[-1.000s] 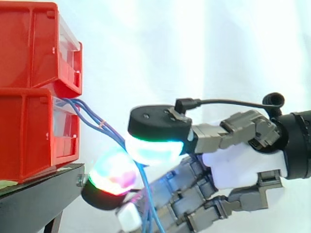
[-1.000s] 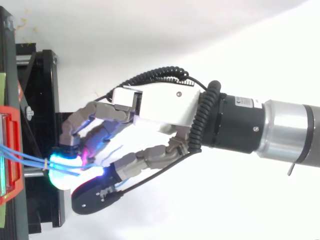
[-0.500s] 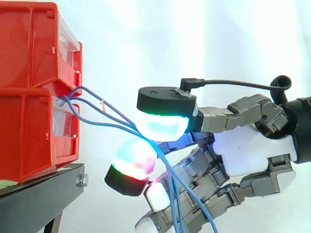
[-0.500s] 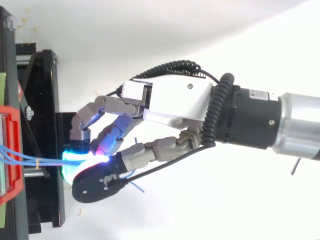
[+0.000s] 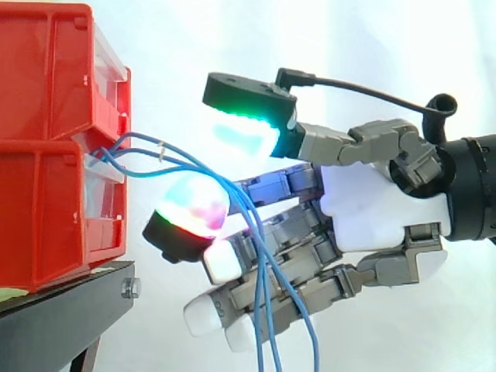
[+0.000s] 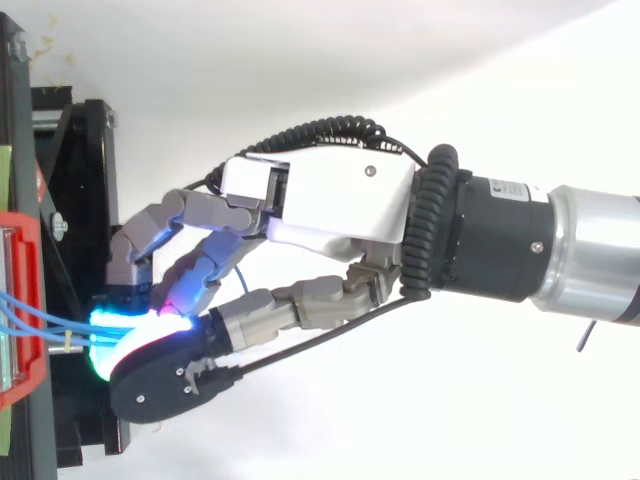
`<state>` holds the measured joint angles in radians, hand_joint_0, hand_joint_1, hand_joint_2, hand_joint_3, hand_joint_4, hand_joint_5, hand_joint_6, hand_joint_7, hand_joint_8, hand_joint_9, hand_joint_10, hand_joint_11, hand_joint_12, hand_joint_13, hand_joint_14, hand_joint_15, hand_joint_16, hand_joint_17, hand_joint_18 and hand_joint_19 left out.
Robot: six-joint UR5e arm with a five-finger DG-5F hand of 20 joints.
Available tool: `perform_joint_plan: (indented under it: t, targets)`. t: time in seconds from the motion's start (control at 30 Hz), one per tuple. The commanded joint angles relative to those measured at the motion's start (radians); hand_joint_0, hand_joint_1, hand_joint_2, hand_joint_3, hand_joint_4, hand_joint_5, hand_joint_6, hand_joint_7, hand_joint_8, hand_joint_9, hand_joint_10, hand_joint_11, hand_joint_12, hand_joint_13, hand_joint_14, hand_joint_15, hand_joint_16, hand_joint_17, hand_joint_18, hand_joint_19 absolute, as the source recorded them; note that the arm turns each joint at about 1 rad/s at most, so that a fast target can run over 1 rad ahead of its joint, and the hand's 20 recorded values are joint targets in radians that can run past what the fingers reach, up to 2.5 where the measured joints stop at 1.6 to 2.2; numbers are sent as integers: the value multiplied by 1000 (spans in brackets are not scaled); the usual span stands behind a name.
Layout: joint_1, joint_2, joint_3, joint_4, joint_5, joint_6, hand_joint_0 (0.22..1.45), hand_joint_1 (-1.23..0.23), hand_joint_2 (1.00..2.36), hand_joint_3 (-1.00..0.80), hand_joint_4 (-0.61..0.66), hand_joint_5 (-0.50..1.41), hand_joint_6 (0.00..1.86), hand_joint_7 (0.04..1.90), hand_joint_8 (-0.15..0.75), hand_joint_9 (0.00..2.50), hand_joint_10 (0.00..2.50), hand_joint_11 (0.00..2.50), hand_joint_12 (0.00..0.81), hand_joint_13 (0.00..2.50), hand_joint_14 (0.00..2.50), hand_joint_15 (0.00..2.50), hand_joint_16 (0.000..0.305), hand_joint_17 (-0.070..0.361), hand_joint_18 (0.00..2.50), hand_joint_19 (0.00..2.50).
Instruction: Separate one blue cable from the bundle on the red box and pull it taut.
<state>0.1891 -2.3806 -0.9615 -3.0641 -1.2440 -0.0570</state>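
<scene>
The hand (image 5: 372,209) stood unclenched, thumb (image 5: 246,128) raised above the blue cables (image 5: 260,267) draped across its fingers, red box (image 5: 46,209) just beyond its tips. Best pinch a single strand before drawing away, I reckoned.

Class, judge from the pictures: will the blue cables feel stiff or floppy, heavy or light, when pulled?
Probably floppy: the blue cables droop in loose curves past the robot hand. Likely light, being thin; they could slip from a loose grasp.
</scene>
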Motion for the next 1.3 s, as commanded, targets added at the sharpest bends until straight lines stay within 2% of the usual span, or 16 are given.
perform_joint_plan:
  t: [0.0,0.1,0.23,0.37,0.53,0.6,0.67,0.7,0.83,0.87,0.93,0.97,1.0,1.07,1.2,1.27]
  targets:
    - [-2,0,0,25,0,-18,431,-540,1000,-500,87,-78,834,892,247,1021,12,335,311,726,13,325,51,116,546,492]
    - [-3,0,0,25,1,-20,435,-568,1000,-500,85,-79,833,884,245,1015,15,338,314,727,13,327,51,115,544,489]
    - [-5,0,0,24,0,-21,545,-674,1011,-412,62,-88,843,945,207,990,14,366,271,700,16,331,42,94,501,500]
    - [-5,0,1,22,0,-20,579,-713,1015,-361,66,-91,856,994,193,973,15,383,260,703,16,345,40,90,514,485]
    - [-7,0,0,22,-3,-18,611,-755,1017,-349,49,-104,887,914,186,927,16,402,258,696,15,342,40,90,524,460]
    - [-7,1,1,22,-3,-18,669,-834,1013,-393,-81,-126,920,880,178,906,16,419,254,694,15,331,40,89,548,435]
    - [-8,1,1,22,-3,-18,720,-872,1005,-457,-109,-130,919,1017,182,904,16,413,251,701,14,319,40,89,587,412]
    - [-8,0,0,22,-3,-18,736,-891,1000,-500,-130,-134,931,1020,182,905,16,421,248,716,14,322,40,89,604,401]
    - [-11,1,1,21,-5,-17,697,-919,1000,-500,-145,-136,951,985,185,931,17,427,245,729,15,334,39,88,620,409]
    - [-14,1,3,16,-5,-15,600,-920,1000,-500,-83,-126,952,916,188,947,16,424,248,754,17,354,39,89,624,429]
    - [-14,1,3,8,-5,-14,498,-879,1000,-500,8,-107,935,837,201,993,16,426,260,772,16,365,43,98,654,444]
    - [-14,1,3,8,-5,-14,407,-821,1000,-500,37,-93,925,810,228,1032,16,408,293,805,16,364,50,113,704,437]
    - [-16,1,3,5,-5,-14,400,-809,1000,-500,43,-92,925,804,228,1036,14,408,295,809,15,367,51,115,709,441]
    - [-17,1,7,-12,-5,-10,331,-637,1000,-500,47,-84,908,823,262,1088,15,402,337,835,13,360,60,134,730,460]
    - [-17,1,7,-33,-5,-9,351,-469,1000,-500,21,-84,891,843,272,1101,13,401,342,837,14,383,61,136,695,509]
    - [-17,0,9,-39,-5,-9,421,-484,1000,-500,8,-90,889,880,245,1089,17,418,314,820,16,407,54,121,639,542]
